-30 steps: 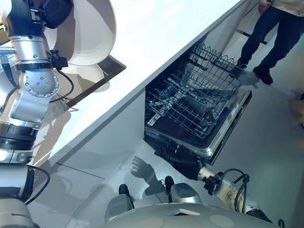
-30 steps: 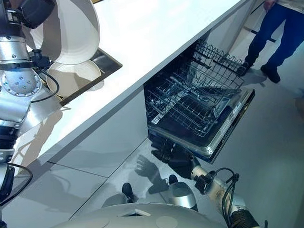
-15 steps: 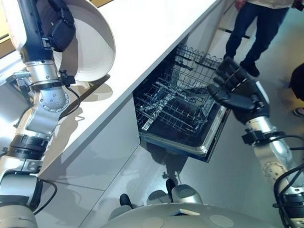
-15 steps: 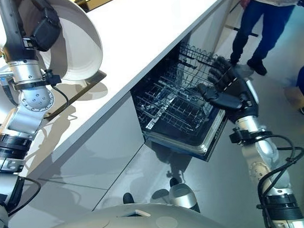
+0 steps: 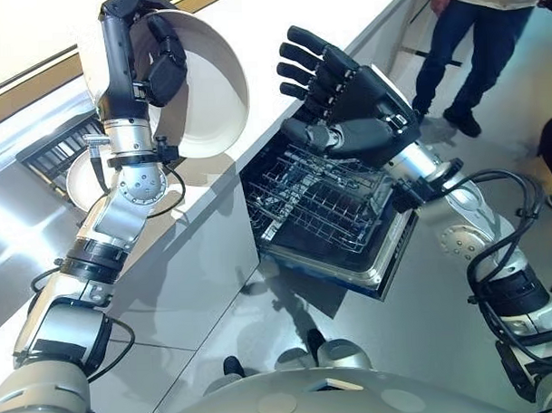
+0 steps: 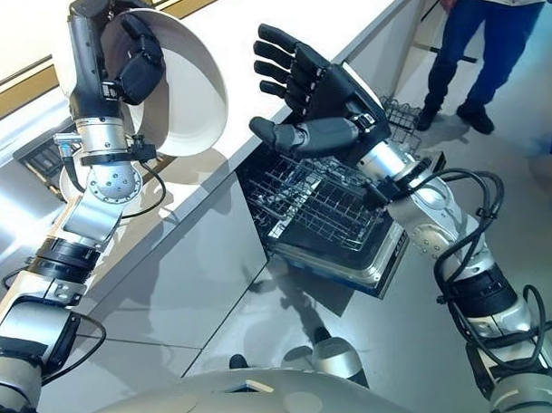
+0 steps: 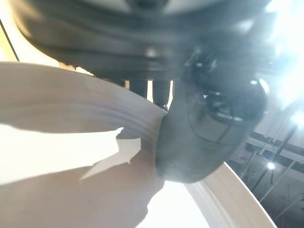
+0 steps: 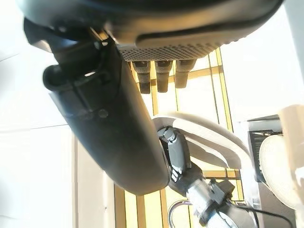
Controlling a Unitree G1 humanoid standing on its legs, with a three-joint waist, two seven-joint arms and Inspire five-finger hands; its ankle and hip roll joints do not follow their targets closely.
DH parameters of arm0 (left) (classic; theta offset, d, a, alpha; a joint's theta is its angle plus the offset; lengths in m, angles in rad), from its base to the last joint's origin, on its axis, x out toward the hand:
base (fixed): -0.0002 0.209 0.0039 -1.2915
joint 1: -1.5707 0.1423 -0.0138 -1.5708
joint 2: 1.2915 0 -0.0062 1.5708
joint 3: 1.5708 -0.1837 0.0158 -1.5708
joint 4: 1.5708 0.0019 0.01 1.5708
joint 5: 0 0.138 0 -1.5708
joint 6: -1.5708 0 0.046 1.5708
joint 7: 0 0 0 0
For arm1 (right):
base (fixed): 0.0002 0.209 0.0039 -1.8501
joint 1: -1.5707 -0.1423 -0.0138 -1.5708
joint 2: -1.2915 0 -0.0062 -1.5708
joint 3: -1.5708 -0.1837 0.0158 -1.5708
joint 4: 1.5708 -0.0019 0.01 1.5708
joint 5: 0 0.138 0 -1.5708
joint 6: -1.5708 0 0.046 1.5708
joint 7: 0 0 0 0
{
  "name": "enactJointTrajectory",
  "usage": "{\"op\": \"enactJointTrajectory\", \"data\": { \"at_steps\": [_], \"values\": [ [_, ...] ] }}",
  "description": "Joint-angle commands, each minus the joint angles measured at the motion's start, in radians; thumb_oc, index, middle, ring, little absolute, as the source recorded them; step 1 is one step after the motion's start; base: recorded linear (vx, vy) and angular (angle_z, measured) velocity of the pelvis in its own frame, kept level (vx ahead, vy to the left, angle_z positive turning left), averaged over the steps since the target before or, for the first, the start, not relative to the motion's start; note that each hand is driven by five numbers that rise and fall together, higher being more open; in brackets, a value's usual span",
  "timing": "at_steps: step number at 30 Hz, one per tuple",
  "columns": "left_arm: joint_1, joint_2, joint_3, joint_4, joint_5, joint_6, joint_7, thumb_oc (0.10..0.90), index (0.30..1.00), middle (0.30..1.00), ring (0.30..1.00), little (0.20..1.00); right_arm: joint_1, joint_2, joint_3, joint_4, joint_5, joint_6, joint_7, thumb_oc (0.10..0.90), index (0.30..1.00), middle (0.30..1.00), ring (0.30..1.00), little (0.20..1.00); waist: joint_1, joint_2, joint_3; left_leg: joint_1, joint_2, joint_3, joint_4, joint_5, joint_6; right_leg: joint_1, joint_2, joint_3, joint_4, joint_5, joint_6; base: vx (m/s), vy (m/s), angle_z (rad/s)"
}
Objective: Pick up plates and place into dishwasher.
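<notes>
Over the counter (image 5: 279, 21), one plate (image 5: 209, 105) gripped by left robot hand (image 5: 160, 67) (second plate (image 5: 77, 183) below); right robot hand (image 5: 365, 102) splayed.

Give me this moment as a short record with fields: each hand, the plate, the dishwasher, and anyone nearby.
left hand: shut on the plate, raised above the counter
plate: white, deep, tilted up on edge
right hand: open, fingers spread, raised over the dishwasher rack, holding nothing
dishwasher rack: pulled out over the open door, looks empty
second plate: lies at the counter's left part, beneath the left arm
person: stands on the floor beyond the dishwasher
</notes>
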Motion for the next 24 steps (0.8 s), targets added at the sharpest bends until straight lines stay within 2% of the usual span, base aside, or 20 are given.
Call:
{"op": "enactJointTrajectory", "data": {
  "at_steps": [1,8,12,21,24],
  "values": [
    [-0.204,0.013,-0.019,-0.04,0.025,-0.03,0.025,0.1,0.3,0.3,0.3,0.2,-0.171,0.06,-0.016,-0.015,-0.052,-0.051,-0.098,0.8,0.9,0.9,0.9,0.9,0.029,-0.014,-0.078,0.044,-0.084,0.038,0.015,-0.138,0.063,-0.036,0.079,-0.063,0.085,-0.074,-0.001,0.02,-0.011,0.1],
    [-0.215,-0.041,-0.074,-0.062,0.053,-0.029,0.018,0.1,0.3,0.3,0.3,0.2,-0.242,0.124,0.045,0.044,-0.14,-0.026,-0.213,0.8,0.9,0.9,0.9,0.9,0.047,-0.014,-0.082,0.042,-0.08,0.029,0.014,-0.135,0.061,-0.031,0.075,-0.07,0.08,-0.071,-0.001,0.01,-0.003,0.02],
    [-0.211,-0.053,-0.087,-0.1,0.064,-0.035,0.015,0.1,0.3,0.3,0.3,0.2,-0.253,0.15,0.06,0.068,-0.146,0.0,-0.265,0.8,0.9,0.9,0.9,0.9,0.056,-0.014,-0.083,0.041,-0.078,0.024,0.014,-0.133,0.062,-0.029,0.075,-0.072,0.079,-0.071,-0.001,0.03,-0.002,0.0],
    [-0.215,-0.073,-0.115,-0.172,0.092,-0.056,0.017,0.1,0.3,0.3,0.3,0.2,-0.263,0.193,0.101,0.092,-0.054,0.087,-0.334,0.8,0.9,0.9,0.9,0.9,0.067,-0.016,-0.08,0.04,-0.076,0.013,0.013,-0.132,0.06,-0.026,0.071,-0.078,0.081,-0.072,0.0,0.02,-0.006,0.01],
    [-0.209,-0.08,-0.127,-0.217,0.104,-0.053,0.003,0.1,0.3,0.3,0.3,0.2,-0.262,0.212,0.117,0.111,-0.031,0.077,-0.351,0.8,0.9,0.9,0.9,0.9,0.074,-0.018,-0.078,0.04,-0.075,0.006,0.012,-0.131,0.059,-0.024,0.069,-0.082,0.079,-0.07,0.001,0.02,-0.008,0.0]
  ]
}}
